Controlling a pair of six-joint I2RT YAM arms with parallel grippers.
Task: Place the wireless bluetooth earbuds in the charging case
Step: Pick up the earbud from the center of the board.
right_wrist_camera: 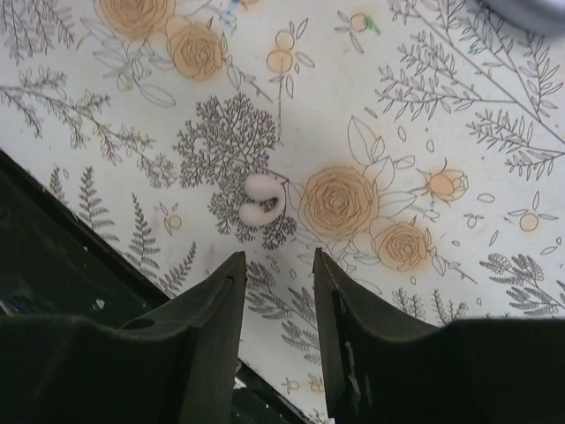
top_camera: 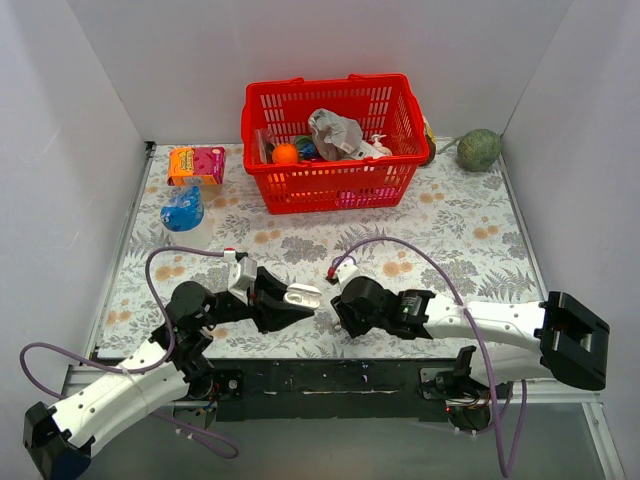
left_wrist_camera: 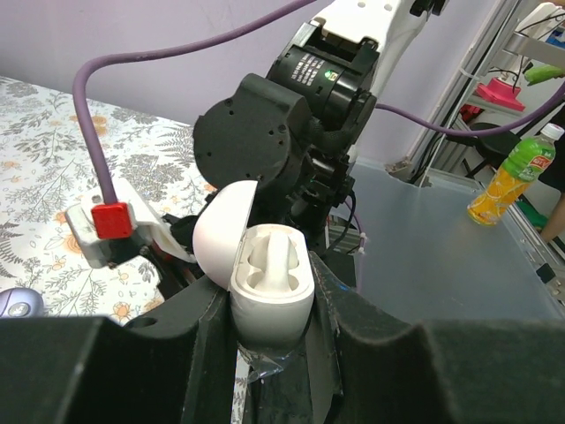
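Note:
My left gripper [top_camera: 292, 300] is shut on a white oval charging case [top_camera: 303, 295] and holds it above the cloth near the table's front. In the left wrist view the case [left_wrist_camera: 269, 287] sits between the fingers with its lid [left_wrist_camera: 222, 234] hinged open to the left; its pockets look empty. My right gripper [top_camera: 338, 302] is close to the right of the case, open and empty. In the right wrist view its jaws [right_wrist_camera: 278, 265] stand apart above the floral cloth, and one pale whitish earbud [right_wrist_camera: 262, 199] lies just beyond the fingertips. No purple buds show.
A red basket [top_camera: 330, 140] of mixed items stands at the back middle. An orange-pink box [top_camera: 195, 163] and a blue object [top_camera: 183, 212] are at the back left, a green ball [top_camera: 479, 150] at the back right. A purple-grey object [left_wrist_camera: 18, 303] lies near the middle.

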